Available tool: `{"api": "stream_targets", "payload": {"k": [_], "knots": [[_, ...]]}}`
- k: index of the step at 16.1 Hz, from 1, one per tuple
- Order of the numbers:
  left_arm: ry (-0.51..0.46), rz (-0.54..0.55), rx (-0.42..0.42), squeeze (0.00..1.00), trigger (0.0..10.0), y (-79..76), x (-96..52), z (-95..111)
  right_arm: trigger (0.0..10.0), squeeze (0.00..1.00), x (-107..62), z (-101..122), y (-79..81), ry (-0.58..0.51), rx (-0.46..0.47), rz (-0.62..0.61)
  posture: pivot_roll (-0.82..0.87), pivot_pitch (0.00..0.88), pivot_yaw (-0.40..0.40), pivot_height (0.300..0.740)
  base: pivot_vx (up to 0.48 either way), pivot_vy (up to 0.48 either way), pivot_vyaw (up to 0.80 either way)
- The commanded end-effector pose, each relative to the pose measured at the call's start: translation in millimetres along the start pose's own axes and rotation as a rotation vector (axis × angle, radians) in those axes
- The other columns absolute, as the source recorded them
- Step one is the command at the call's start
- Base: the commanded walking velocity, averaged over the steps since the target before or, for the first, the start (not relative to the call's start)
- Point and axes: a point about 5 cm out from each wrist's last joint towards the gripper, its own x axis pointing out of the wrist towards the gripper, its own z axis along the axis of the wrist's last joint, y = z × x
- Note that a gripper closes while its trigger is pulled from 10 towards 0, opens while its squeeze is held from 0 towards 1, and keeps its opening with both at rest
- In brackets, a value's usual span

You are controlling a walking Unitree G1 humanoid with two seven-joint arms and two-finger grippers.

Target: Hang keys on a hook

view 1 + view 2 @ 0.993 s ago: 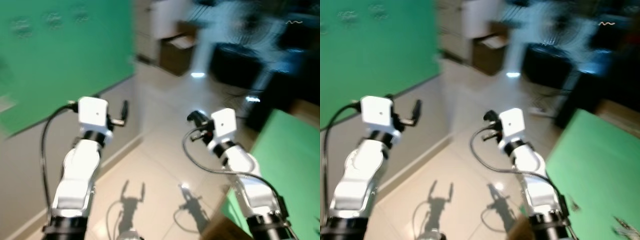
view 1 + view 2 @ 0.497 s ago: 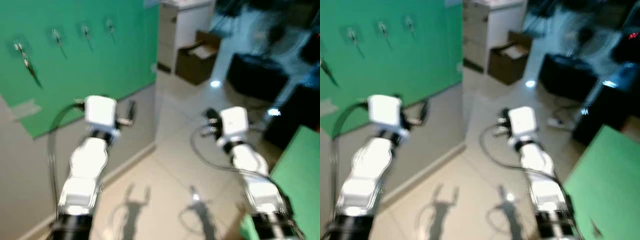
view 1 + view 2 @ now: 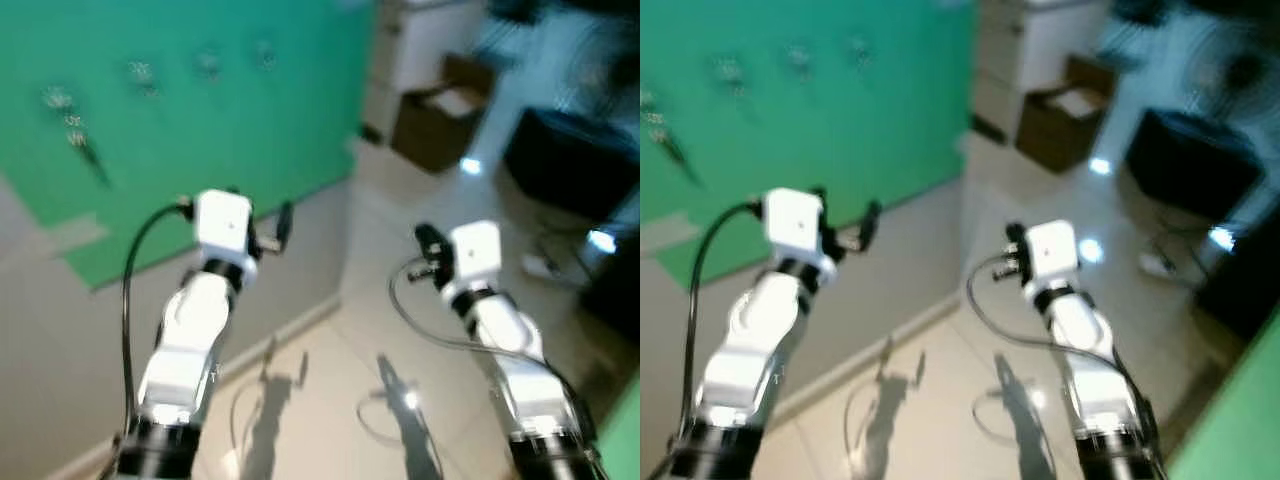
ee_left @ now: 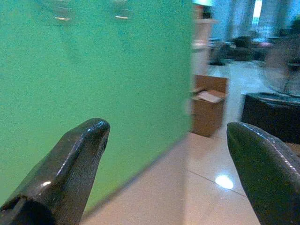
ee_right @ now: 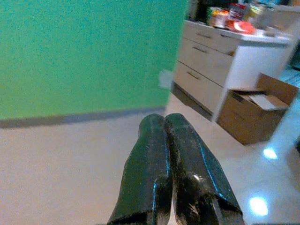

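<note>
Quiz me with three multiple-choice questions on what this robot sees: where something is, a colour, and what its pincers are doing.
1. Where is the open cardboard box?
A. on the floor beside the white drawer cabinet
B. on the cabinet top
C. in a pincer

2. What colour is the panel with the hooks?
A. red
B. green
C. white

3. How are the pincers?
A. both open
B. both shut
C. left pincer open, right pincer shut

Answers: A, the box stands on the tiles by the cabinet; B, the panel is green; C, the left fingers are spread wide and the right ones pressed together.

I see a green wall panel on the left, an open cardboard box on the glossy tiled floor beyond, beside white drawers.
</note>
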Motion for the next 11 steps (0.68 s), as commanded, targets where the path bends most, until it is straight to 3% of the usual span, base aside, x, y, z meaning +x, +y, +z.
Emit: {"api": "stream_targets", "payload": {"k": [1,9,11], "knots": [[-0.001,0.031,0.018,0.0,10.0,11.8,-2.9,0.5,10.0,0.0,3.7,11.9,15.0,-0.056,0.02,0.098,-0.03,0.0,-0.017,0.74,0.401,0.0,0.8],[-0.016,0.027,0.036,0.0,10.0,11.9,-4.2,2.7,10.0,0.0,-0.4,26.9,19.9,-0.13,0.055,0.301,-0.03,0.0,-0.028,0.74,0.402,0.0,0.8],[-0.024,-0.018,0.012,0.0,10.0,7.7,-9.4,3.9,10.0,0.0,-8.5,25.3,20.0,-0.117,0.088,0.369,-0.03,0.0,-0.025,0.74,0.0,0.0,0.4]]}}
